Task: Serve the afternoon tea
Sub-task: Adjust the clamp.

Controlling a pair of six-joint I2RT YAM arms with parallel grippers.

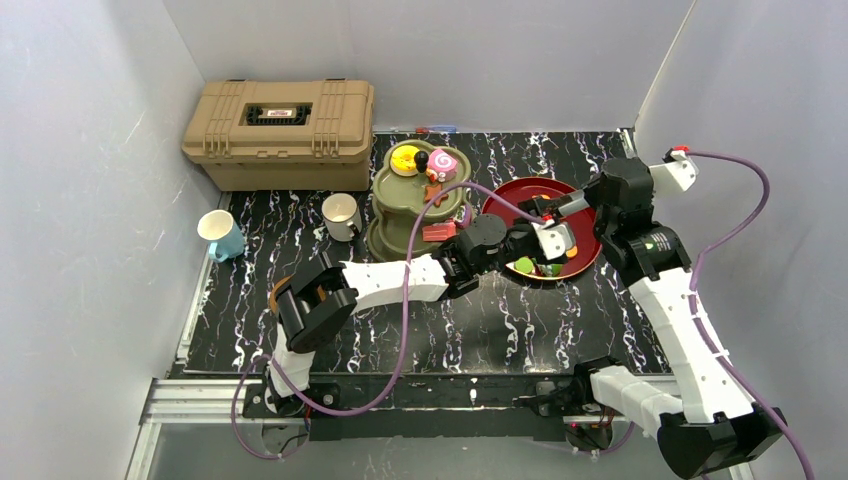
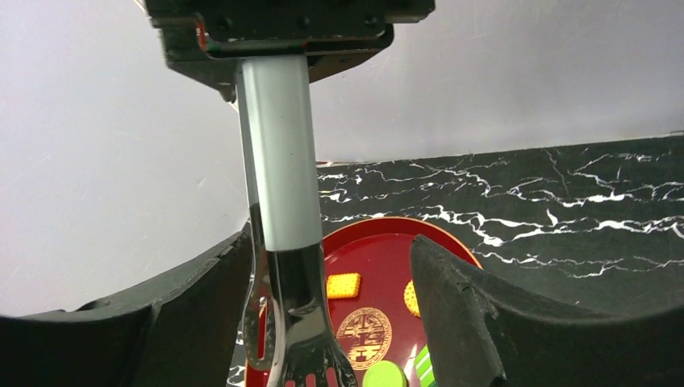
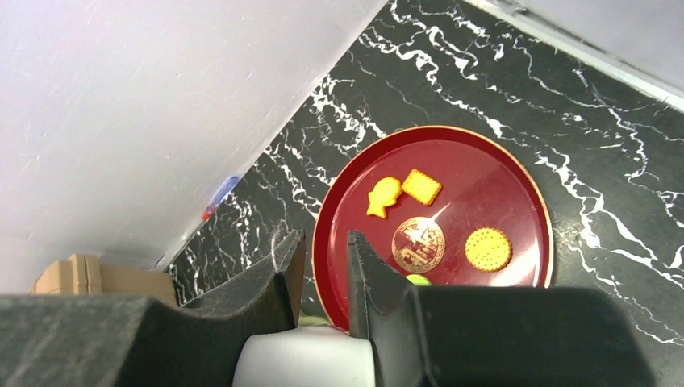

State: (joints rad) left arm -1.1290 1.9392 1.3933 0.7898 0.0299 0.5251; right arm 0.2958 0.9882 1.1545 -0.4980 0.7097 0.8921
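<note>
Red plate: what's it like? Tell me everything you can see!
The red plate is round, shiny and dark red, with a thin golden rim and a gold emblem in the middle. It lies flat on the black marbled table, beside the green stand. On it lie a fish biscuit, a square biscuit, a round biscuit and a green piece. Metal tongs hang above it.
</note>
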